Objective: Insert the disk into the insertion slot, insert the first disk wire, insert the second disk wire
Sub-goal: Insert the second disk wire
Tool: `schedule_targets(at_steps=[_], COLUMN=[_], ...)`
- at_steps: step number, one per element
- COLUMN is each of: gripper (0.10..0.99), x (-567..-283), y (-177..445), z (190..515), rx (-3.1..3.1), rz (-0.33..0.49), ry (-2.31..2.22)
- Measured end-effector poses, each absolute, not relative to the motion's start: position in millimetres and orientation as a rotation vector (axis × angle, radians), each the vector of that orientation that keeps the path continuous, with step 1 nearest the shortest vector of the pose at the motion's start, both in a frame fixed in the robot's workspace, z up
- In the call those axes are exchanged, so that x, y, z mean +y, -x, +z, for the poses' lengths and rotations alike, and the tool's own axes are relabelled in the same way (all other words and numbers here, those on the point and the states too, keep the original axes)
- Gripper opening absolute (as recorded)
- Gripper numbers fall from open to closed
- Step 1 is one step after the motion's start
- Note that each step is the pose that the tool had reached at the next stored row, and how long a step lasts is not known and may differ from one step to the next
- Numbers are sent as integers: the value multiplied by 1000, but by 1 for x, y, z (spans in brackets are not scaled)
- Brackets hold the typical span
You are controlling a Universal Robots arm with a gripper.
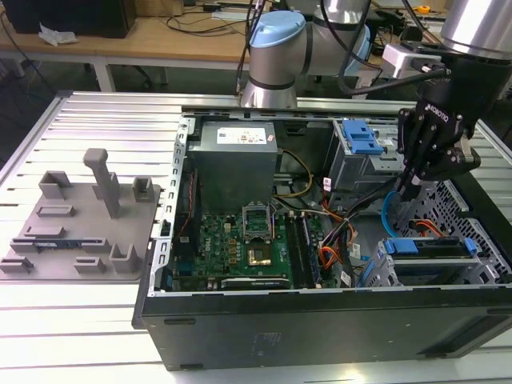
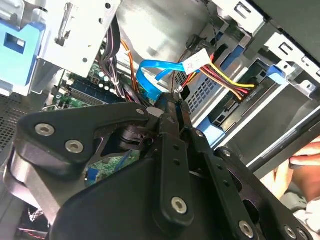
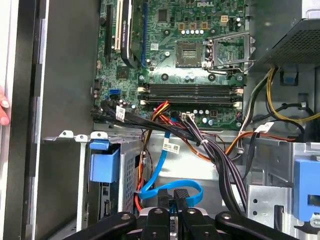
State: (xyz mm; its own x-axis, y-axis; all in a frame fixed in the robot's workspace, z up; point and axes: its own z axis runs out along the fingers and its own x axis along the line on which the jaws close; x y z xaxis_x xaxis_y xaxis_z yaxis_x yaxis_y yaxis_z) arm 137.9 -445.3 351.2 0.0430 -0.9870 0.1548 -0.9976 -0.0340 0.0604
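- An open computer case (image 1: 320,320) is lying on its side on the ribbed metal worktop (image 1: 96,120), with its motherboard (image 1: 240,240) facing up.
- The claw (image 1: 410,186) is reaching down into the case, over the perforated drive cage (image 1: 456,208) at the exterior view's right end of the case.
- In both wrist views the black fingers (image 2: 172,120) are pressed close together, pinching the end of a light-blue flat cable (image 2: 150,75) between their tips.
- That cable (image 3: 170,192) is looping in the first wrist view from the motherboard side of the case down to the fingertips (image 3: 172,200).
- The disk (image 1: 428,248), in its blue carrier, is sitting inside the insertion slot (image 1: 424,272), in the corner of the case below the claw in the exterior view.
- In the second wrist view a red, yellow and black wire bundle (image 2: 227,75) is running to a plug (image 2: 247,90) at the edge of the disk bay, just beside the claw tips.
- A taller grey cage with a blue latch (image 1: 362,140) is standing in the case beside the claw, toward the robot base (image 1: 276,56).
- A grey fixture plate (image 1: 80,220) is lying on the worktop beside the case, at the exterior view's left.
- Fingers of a person's hand (image 2: 295,172) are showing at the case's edge in the second wrist view.
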Motion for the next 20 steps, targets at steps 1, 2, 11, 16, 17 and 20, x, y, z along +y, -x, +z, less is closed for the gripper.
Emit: schedule_targets(at_steps=[1, 2, 11, 16, 17, 20], gripper=[161, 161, 161, 161, 161, 161], x=[-445, -446, -459, -462, -464, -468], y=[-138, -138, -148, -159, -159, -159], z=[351, 351, 352, 352, 352, 352], rx=[-2072, -2072, -2084, -2072, -2075, -2093], rz=[105, 105, 56, 26, 22, -5], ry=[-2153, -2153, -2167, -2158, -2159, -2166])
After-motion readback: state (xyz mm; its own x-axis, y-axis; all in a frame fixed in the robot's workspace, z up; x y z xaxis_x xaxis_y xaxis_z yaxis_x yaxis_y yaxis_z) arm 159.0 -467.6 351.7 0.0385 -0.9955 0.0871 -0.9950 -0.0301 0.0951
